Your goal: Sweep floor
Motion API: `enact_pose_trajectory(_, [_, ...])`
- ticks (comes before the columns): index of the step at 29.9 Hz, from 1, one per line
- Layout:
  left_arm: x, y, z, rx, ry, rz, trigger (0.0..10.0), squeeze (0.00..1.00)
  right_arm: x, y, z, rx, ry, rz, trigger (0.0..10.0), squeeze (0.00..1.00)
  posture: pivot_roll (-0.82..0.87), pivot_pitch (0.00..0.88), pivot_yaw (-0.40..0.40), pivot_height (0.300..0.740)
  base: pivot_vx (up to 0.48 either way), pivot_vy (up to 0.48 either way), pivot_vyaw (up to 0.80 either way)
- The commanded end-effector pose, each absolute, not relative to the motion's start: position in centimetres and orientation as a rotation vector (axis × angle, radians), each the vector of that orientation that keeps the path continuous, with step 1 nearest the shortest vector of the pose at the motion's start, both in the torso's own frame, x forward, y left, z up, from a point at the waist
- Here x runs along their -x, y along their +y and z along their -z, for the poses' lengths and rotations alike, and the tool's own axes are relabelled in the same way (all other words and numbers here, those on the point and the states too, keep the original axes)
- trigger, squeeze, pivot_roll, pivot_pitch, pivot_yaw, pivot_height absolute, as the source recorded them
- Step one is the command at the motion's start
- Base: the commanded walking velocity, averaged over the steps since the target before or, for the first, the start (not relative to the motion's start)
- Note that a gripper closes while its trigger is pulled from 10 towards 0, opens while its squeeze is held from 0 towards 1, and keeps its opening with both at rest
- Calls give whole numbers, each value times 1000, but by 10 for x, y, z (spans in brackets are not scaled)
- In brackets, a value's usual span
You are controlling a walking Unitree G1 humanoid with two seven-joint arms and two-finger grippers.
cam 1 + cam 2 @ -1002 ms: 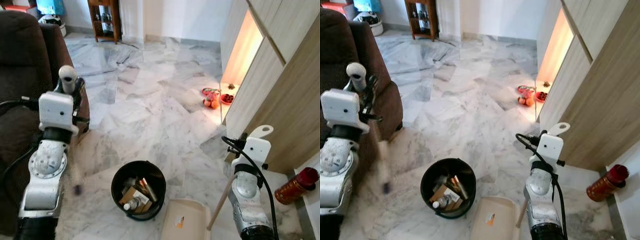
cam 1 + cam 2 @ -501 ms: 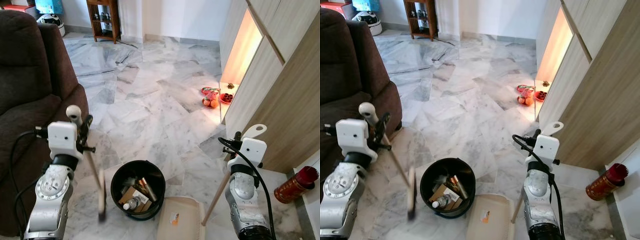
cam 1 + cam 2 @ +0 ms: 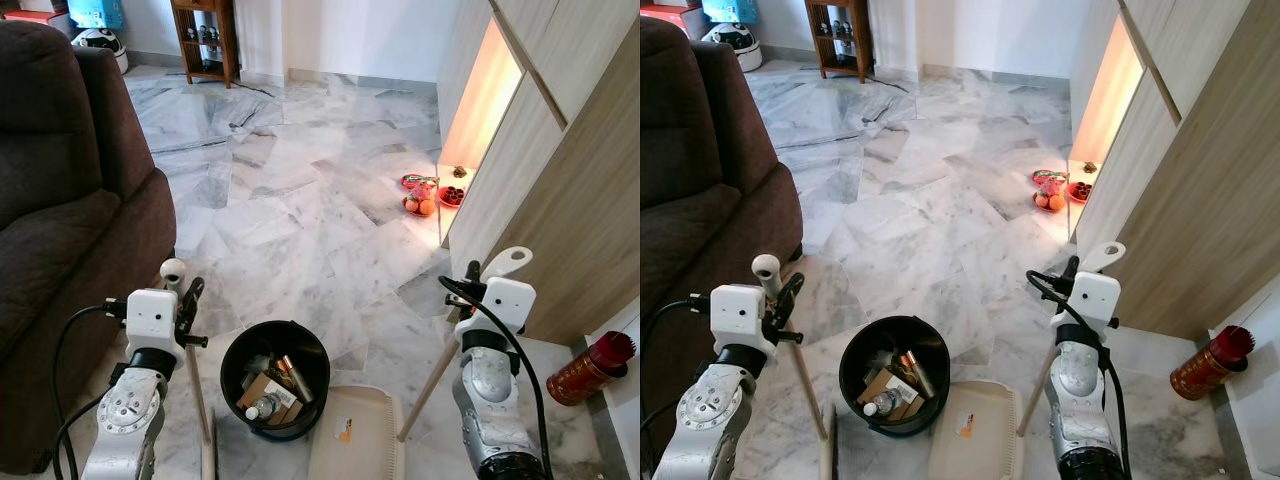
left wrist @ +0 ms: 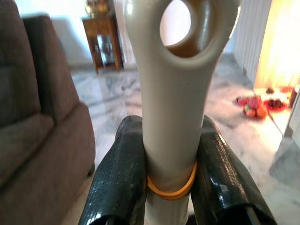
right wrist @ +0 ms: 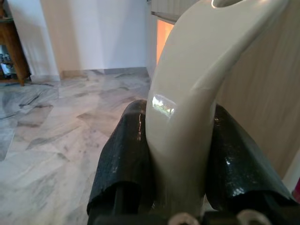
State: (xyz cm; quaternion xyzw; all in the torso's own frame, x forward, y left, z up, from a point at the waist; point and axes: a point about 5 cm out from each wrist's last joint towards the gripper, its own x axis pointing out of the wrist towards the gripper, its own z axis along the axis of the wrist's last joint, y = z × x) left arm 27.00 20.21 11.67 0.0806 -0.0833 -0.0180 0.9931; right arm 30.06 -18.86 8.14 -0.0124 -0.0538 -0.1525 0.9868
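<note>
Left end effector [image 4: 168, 187] around cream broom handle [image 4: 173, 108]

Both head cameras look down at the marble floor [image 3: 300, 210]; each wrist camera looks closely along its clamped handle.

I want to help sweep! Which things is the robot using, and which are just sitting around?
For sweeping:
broom in the left hand
dustpan, its handle in the right hand
black bin

Just sitting around:
sofa
red bottle
fruit plates
wooden shelf
</note>
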Motion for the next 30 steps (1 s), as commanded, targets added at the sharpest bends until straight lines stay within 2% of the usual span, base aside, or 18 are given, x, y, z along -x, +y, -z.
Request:
enact_pose_trajectory(1, [-274,194,-125,-174,-222,59,10000,0,-304,-188,-87,23,-137,296,10000,0,171,45,-52,740,0,0,0])
enact_pose_trajectory(10, [-274,184,-123,-167,-230,85,10000,0,-304,-181,-85,26,-131,247,10000,0,164,45,-53,740,0,0,0])
enact_pose_trajectory(30, [-273,177,-121,-174,-241,116,10000,0,-303,-177,-82,29,-130,215,10000,0,160,11,-45,740,-263,0,0])
